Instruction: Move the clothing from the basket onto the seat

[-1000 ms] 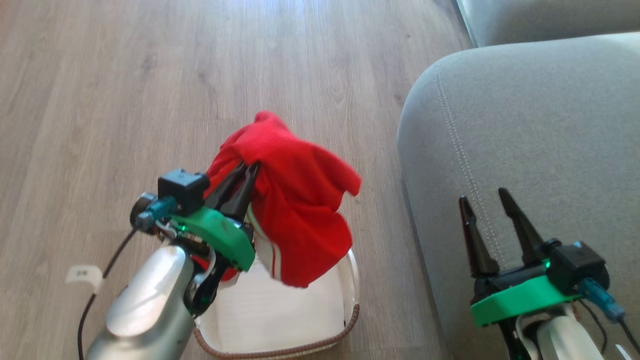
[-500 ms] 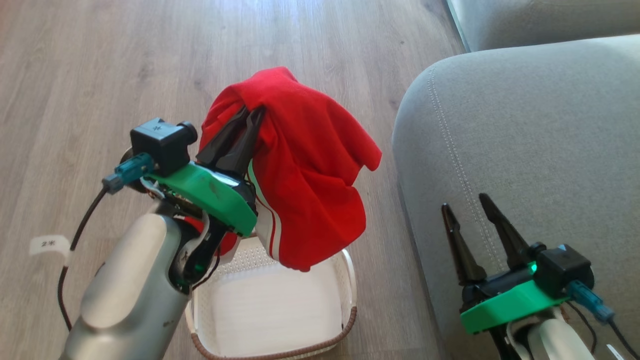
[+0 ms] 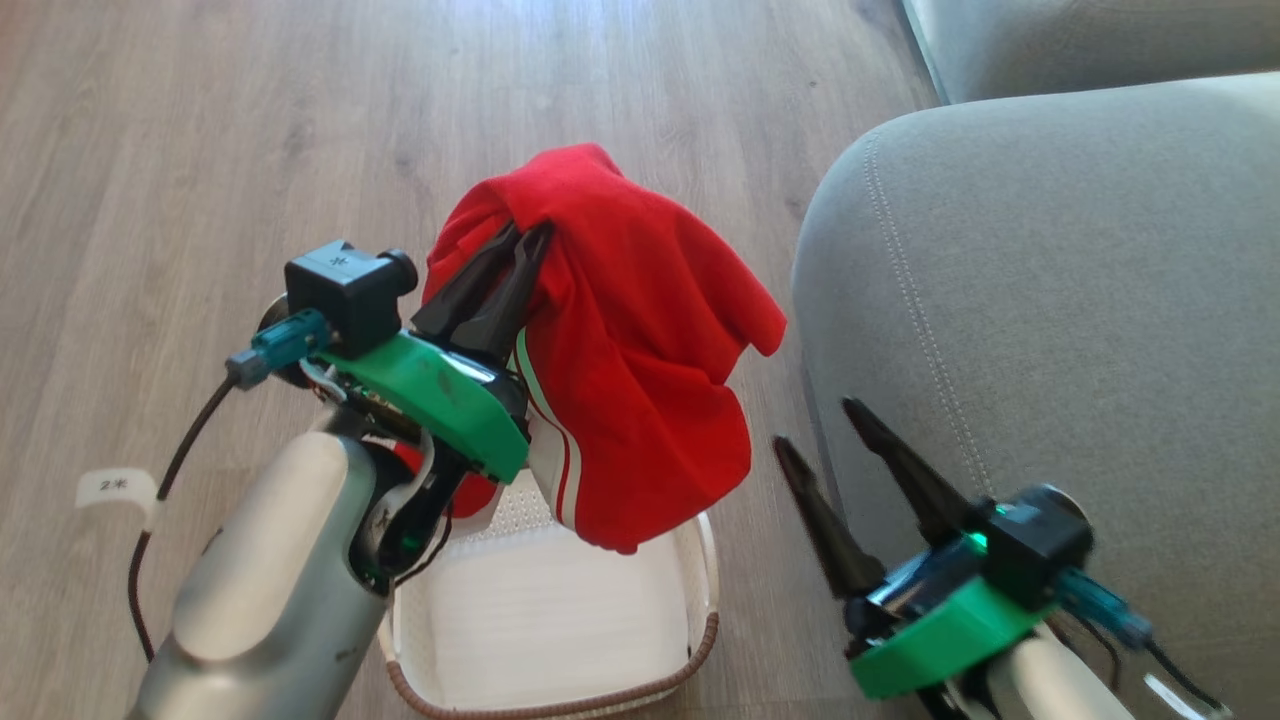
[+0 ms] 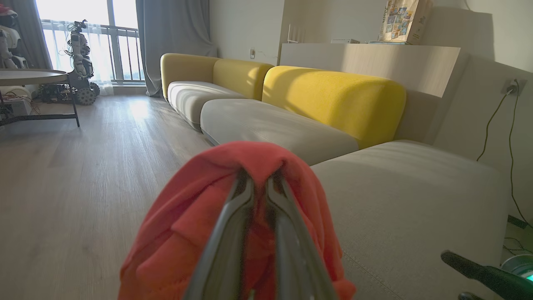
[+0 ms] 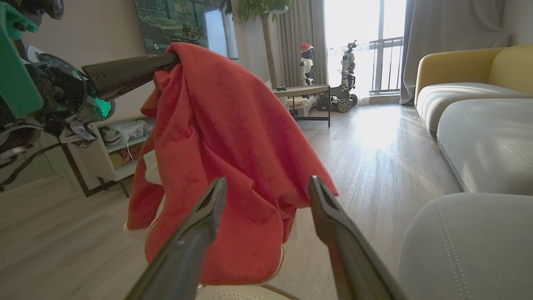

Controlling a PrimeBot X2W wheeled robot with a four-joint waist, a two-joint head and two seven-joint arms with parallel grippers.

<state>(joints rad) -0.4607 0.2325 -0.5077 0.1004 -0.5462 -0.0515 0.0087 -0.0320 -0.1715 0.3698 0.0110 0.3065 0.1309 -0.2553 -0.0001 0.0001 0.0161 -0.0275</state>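
Observation:
My left gripper (image 3: 520,235) is shut on the red clothing (image 3: 630,350), which hangs from its fingertips above the cream basket (image 3: 700,640) on the floor. White stripe trim runs down the garment's near edge. In the left wrist view the fabric (image 4: 195,221) drapes over both fingers of the left gripper (image 4: 260,177). My right gripper (image 3: 818,428) stands open and empty just right of the cloth, at the grey seat's (image 3: 1060,300) left edge. In the right wrist view the right gripper (image 5: 268,183) points at the hanging clothing (image 5: 225,146), with the seat (image 5: 466,241) at lower right.
Wood floor spreads to the left and beyond the basket. More grey sofa cushions with yellow backrests (image 4: 333,93) run along the wall. A low table (image 5: 308,89) and other robots (image 5: 347,71) stand by the far window. A shelf unit (image 5: 120,141) sits behind the left arm.
The left gripper lifted the red clothing higher out of the basket and a little toward the seat. The right gripper swung left toward the hanging cloth, still open.

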